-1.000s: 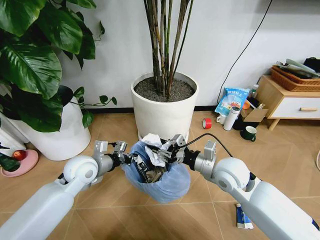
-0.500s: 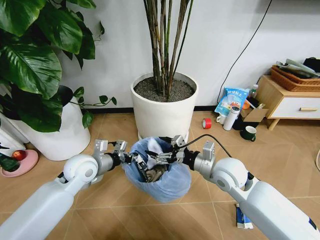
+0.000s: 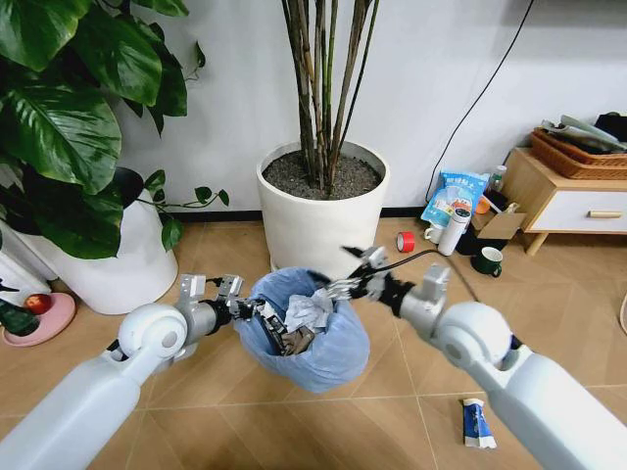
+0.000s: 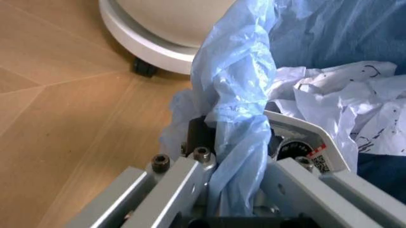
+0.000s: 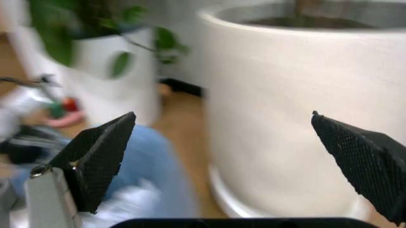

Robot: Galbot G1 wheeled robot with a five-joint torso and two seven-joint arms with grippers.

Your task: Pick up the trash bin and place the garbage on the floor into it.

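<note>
L jaws clamp trash bin (image 3: 306,333) rim, R jaws wide — just beside it

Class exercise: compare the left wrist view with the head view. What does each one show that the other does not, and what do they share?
Left wrist alone: the left gripper fingers pinching the bunched blue bag at the trash bin rim, plus a printed label inside.

Head alone: the open right gripper above the rim, a blue-white packet on the floor, the leafy plant.

Both: the bin, the crumpled white paper inside, the white plant pot.
</note>
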